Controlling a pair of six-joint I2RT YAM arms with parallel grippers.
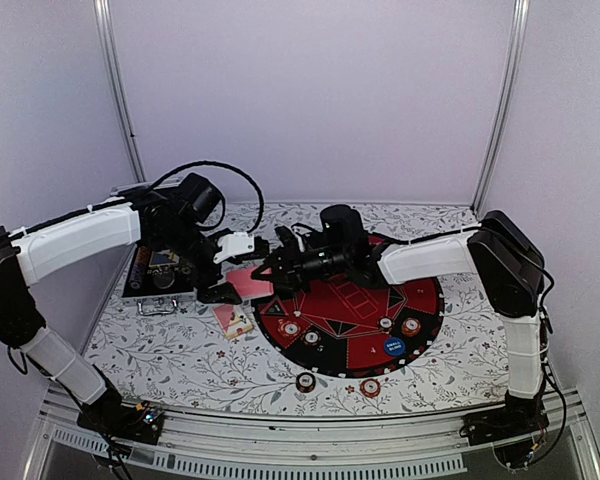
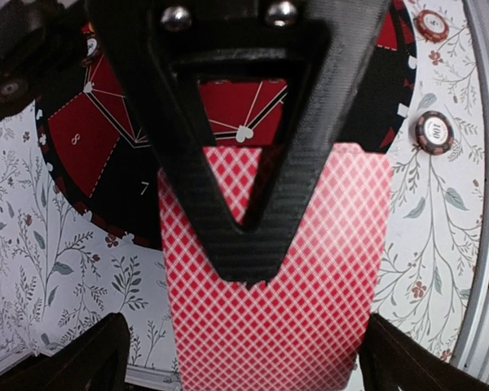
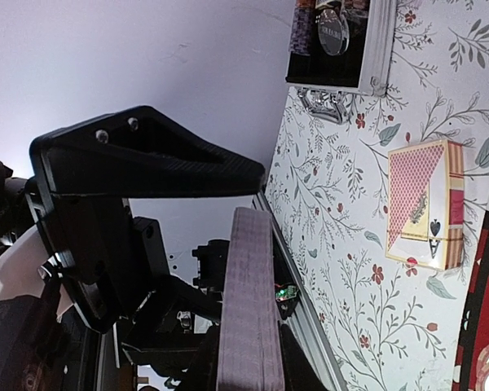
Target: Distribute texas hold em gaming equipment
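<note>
Right gripper clenched on red-backed card deck (image 2: 269,326), deck held aloft over left rim of round mat (image 1: 355,312), left gripper close against it, fully open, poker chips (image 2: 434,130) on and beside mat

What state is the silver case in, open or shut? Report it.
Open: the silver case shows its dark interior, with chips stacked inside.

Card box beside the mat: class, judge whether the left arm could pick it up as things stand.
Probably yes. The left tool is open and holds nothing. The card box itself lies uncovered close by it.
</note>
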